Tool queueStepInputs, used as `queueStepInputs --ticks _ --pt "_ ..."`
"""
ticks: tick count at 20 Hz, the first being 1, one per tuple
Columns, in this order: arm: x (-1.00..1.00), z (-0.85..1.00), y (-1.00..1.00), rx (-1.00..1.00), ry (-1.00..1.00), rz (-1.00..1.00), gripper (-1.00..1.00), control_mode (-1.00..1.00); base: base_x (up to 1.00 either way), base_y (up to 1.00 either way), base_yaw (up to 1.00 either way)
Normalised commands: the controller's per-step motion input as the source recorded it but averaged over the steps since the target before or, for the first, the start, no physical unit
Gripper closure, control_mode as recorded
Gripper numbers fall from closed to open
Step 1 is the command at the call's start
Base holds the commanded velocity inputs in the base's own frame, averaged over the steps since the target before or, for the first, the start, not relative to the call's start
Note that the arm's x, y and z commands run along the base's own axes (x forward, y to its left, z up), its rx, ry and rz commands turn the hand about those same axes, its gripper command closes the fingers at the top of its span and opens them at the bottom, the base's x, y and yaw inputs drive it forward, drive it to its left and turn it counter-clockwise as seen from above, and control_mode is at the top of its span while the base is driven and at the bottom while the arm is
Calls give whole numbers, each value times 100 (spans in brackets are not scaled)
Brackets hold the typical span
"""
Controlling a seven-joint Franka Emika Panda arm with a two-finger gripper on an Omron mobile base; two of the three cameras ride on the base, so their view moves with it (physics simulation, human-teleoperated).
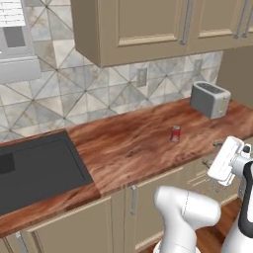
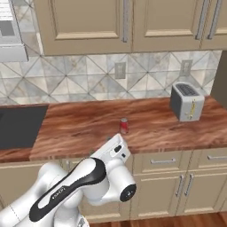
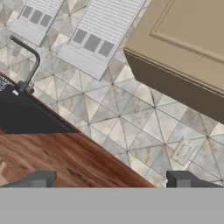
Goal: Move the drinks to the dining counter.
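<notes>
A short red can [image 1: 175, 133] is seen standing upright on the reddish-brown wood-grain surface [image 1: 123, 148], about midway between its back and front edges and nearer the toaster end than the sink end. Its top looks pale, but any label is too small and blurred to be read. A silver toaster [image 1: 211, 99] is set near the back edge toward the right end, well apart from the can. A black sink [image 1: 34, 170] is cut off by the left edge of the left base view. The gripper [image 3: 112, 179] is held off the front edge of the surface, its fingers [image 3: 40, 179] spread wide with nothing between them; only their dark tips are shown in the hand view. A tiled wall [image 2: 88, 75] and beige upper cabinets [image 2: 133, 22], cropped at the top, are shown behind.
</notes>
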Motion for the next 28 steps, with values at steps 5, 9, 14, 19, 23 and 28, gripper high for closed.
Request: queueStepInputs --ticks 5,9,14,19,23,28 --pt "0 0 0 0 0 0 -100 100 42 -36 23" --pt "0 0 0 0 0 0 -100 100 34 -50 21" --pt "0 0 0 0 0 0 -100 100 30 -57 21" --pt "0 0 0 0 0 0 -100 100 38 -17 21" --pt "0 0 0 0 0 0 -100 100 50 -1 31" --pt "0 0 0 0 0 0 -100 100 48 -1 38"
